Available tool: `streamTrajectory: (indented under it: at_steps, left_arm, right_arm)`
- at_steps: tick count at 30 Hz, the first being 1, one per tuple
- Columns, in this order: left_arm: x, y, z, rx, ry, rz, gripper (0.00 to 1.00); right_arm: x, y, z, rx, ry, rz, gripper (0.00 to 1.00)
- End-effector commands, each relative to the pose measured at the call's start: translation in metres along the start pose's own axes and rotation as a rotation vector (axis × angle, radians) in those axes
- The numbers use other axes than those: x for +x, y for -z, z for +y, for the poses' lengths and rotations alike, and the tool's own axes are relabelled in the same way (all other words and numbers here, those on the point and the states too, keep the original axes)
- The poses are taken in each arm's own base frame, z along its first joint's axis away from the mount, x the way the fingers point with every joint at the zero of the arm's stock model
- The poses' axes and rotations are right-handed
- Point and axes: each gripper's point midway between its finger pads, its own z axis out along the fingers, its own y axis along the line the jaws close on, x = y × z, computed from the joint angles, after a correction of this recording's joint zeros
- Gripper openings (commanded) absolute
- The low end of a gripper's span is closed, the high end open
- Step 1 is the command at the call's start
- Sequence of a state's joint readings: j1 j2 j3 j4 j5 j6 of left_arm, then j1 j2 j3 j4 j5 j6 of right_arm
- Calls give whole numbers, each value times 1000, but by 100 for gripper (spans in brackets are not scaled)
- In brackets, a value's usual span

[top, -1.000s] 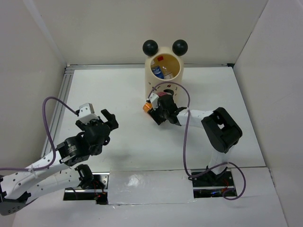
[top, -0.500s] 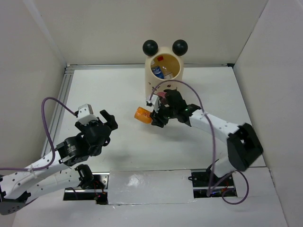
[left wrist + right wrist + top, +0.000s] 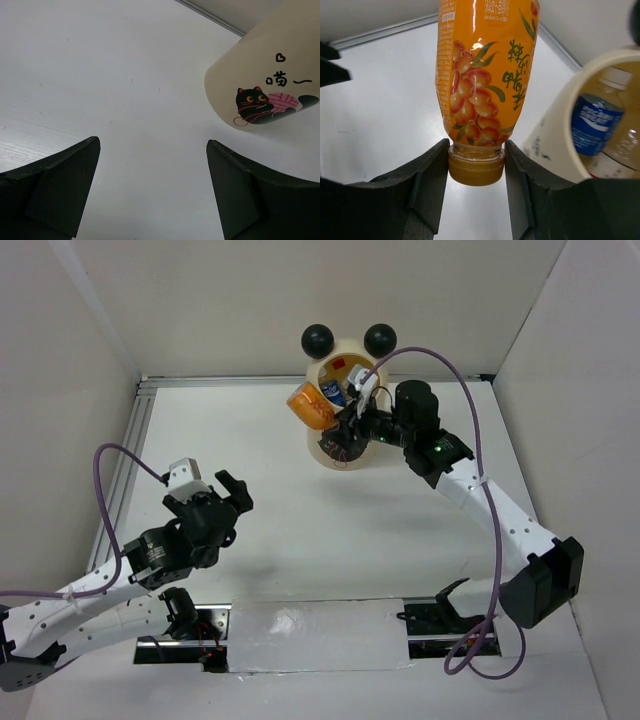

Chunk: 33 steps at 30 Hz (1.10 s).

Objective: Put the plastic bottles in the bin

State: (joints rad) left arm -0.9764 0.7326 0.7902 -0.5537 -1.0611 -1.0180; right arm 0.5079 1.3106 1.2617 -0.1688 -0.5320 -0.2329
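My right gripper (image 3: 338,423) is shut on the cap end of the orange bottle (image 3: 310,406) and holds it in the air just left of the bin's rim. In the right wrist view the orange bottle (image 3: 482,75) has a fruit label, and its cap sits between my right gripper's jaws (image 3: 476,172). The cream bin (image 3: 345,405) with two black ball ears stands at the back of the table. Bottles with blue (image 3: 335,392) and red labels lie inside it, also seen in the right wrist view (image 3: 597,125). My left gripper (image 3: 232,492) is open and empty over bare table (image 3: 152,187).
White walls enclose the table on three sides. A metal rail (image 3: 130,455) runs along the left and back edges. The bin's side with the pink-and-black cat print (image 3: 265,102) shows in the left wrist view. The purple cable (image 3: 470,410) arcs over the right arm.
My right arm has lifted the orange bottle from low in front of the bin up and back to the left side of the bin's rim. The left arm has barely moved.
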Motion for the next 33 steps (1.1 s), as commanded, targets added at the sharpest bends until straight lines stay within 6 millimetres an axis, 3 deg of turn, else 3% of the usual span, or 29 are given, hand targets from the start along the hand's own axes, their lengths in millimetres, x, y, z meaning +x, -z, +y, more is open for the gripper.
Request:
streamTrajectory:
  at_steps: [1,3,8,9,10,14,18,23,28,29,31,33]
  left_arm:
    - [-15,1,-11,21,49,-42,100]
    - [-13,1,-12,27,49,-34,100]
    - [-12,2,-13,33,49,-27,100]
    - [-11,2,-14,39,48,-20,100]
    - [-11,2,-14,39,48,-20,100]
    - [-9,1,-15,34,48,-16,100]
    - [-7,1,-16,40,48,-9,100]
    - [-5,2,-15,46,57,-2,100]
    - [-1,1,-15,47,58,9,100]
    - [2,0,-15,43,49,12,100]
    - [3,-1,-17,42,48,13,100]
    - [2,-2,-18,47,57,9,100]
  right_arm:
    - [-36,7,-58,168,91,-108,5]
    - [-37,8,-83,212,105,-134,5]
    - [-47,10,-121,278,154,-189,4]
    - [-36,4,-134,289,152,-171,4]
    - [-45,4,-132,279,163,-186,4]
    - [-33,-9,-147,273,175,-161,5]
    - [-2,-23,-162,270,131,-75,19]
    - [7,-25,-163,262,129,-39,60]
    - [2,-14,-150,242,150,-45,69]
    - [2,-12,-148,243,151,-46,79]
    - [0,-7,-142,234,168,-50,87]
    - [0,-6,-139,225,169,-53,88]
